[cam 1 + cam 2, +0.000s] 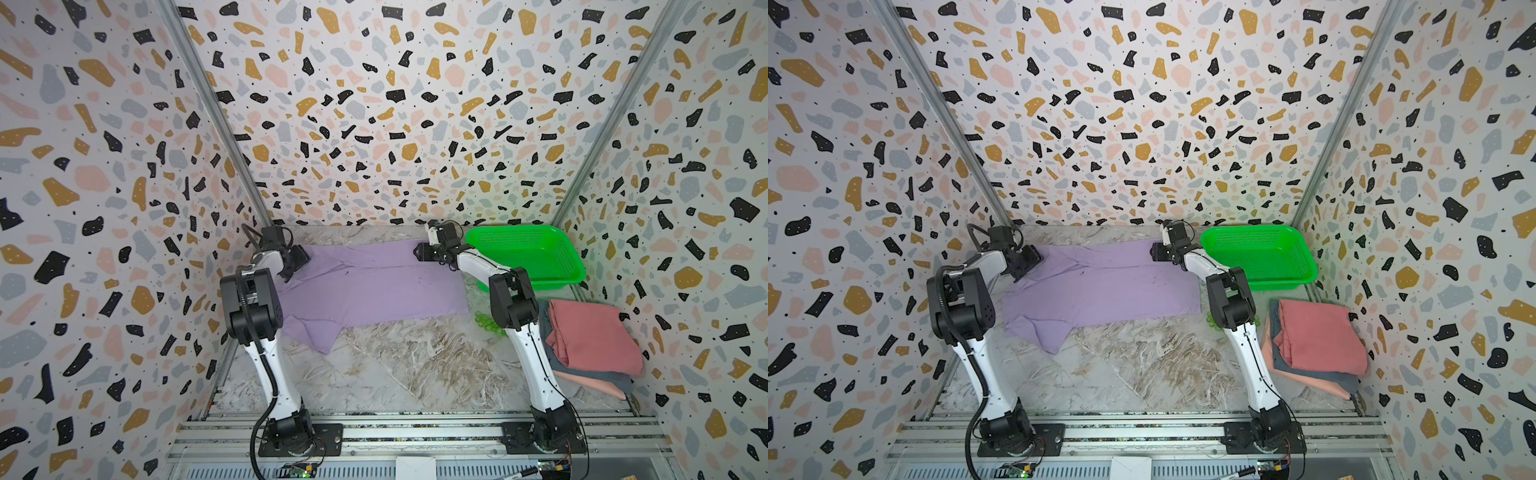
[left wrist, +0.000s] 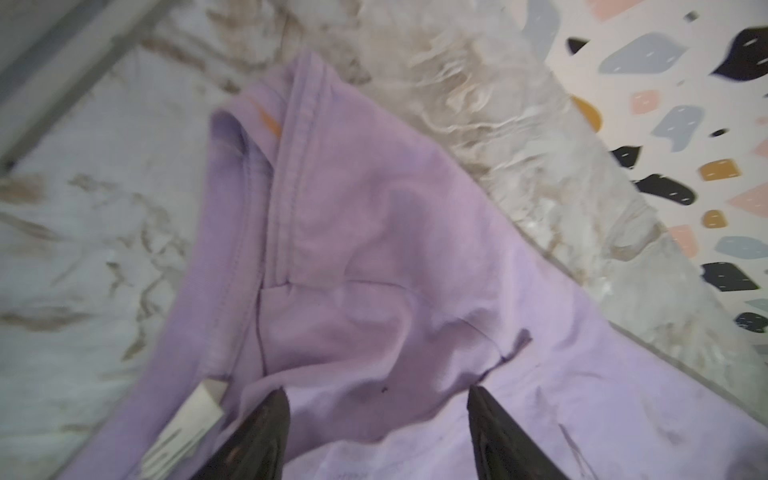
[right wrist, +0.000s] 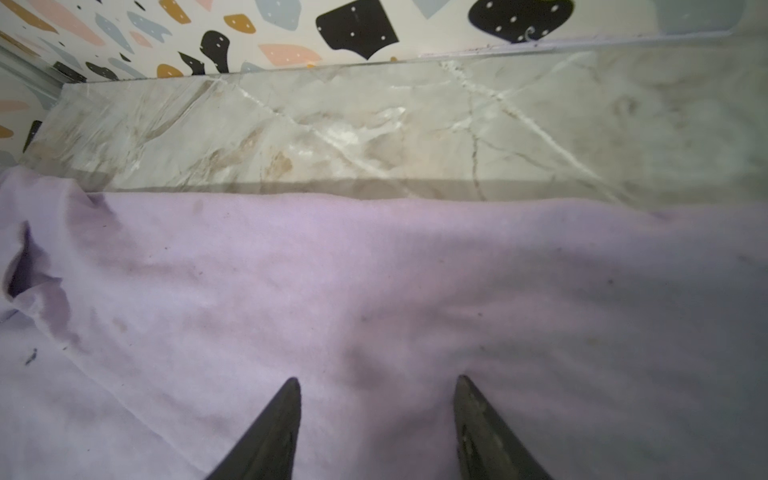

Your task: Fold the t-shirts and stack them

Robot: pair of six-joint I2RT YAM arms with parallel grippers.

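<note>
Marble tabletop: folded t-shirt stack done, well apart from right gripper fingers; lavender t-shirt beneath those and left gripper fingers looks part-folded, unstacked. Both finger pairs apart, nothing clamped.

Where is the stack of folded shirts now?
In both top views the folded stack lies at the right edge of the table, nearer the camera than the green basket and just right of the right arm.
</note>
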